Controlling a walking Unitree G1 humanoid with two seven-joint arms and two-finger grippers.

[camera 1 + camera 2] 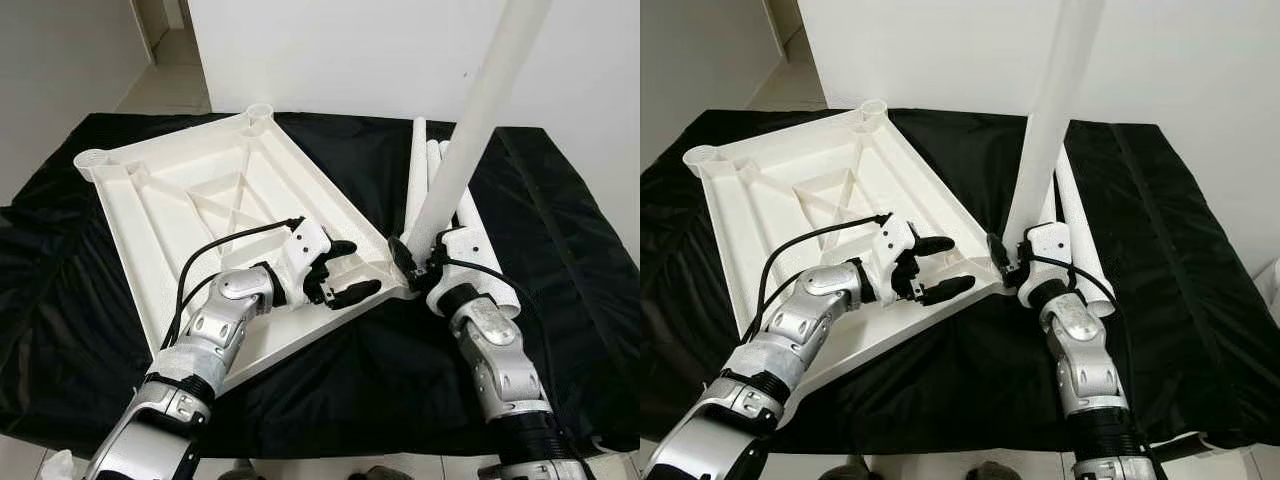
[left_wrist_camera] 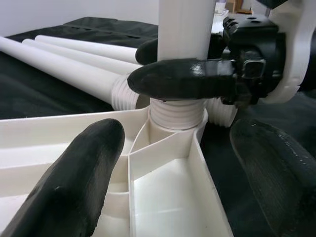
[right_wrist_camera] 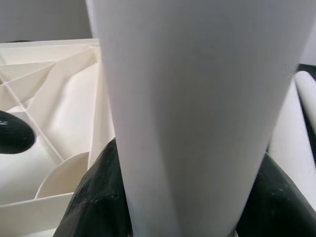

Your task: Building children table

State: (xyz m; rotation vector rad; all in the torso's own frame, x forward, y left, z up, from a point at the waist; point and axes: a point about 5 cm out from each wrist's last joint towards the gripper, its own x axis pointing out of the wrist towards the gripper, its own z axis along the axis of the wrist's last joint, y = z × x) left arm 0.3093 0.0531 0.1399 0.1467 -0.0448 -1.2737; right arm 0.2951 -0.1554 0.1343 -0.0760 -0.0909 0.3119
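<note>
White plastic tabletop [image 1: 200,200] lies upside down, ribbed underside up, on a black cloth [image 1: 560,250] over the work surface. Nearest: left gripper [image 1: 345,270] rests over the tabletop's near right corner, its two black fingers spread apart with nothing between them, one above the rim, one along it. Just beside it, right gripper [image 1: 415,258] is clamped around the lower end of a white leg tube [image 1: 470,130], fingers pressed on both sides. The tube stands nearly upright, leaning slightly right; its threaded bottom end sits in the corner socket [image 2: 177,116], threads partly visible above the socket rim in the left wrist view. Behind the right gripper, three spare legs [image 1: 420,170] lie side by side on the cloth. Farther back, two empty round sockets at the tabletop's far corners [image 1: 95,158]; white wall beyond
</note>
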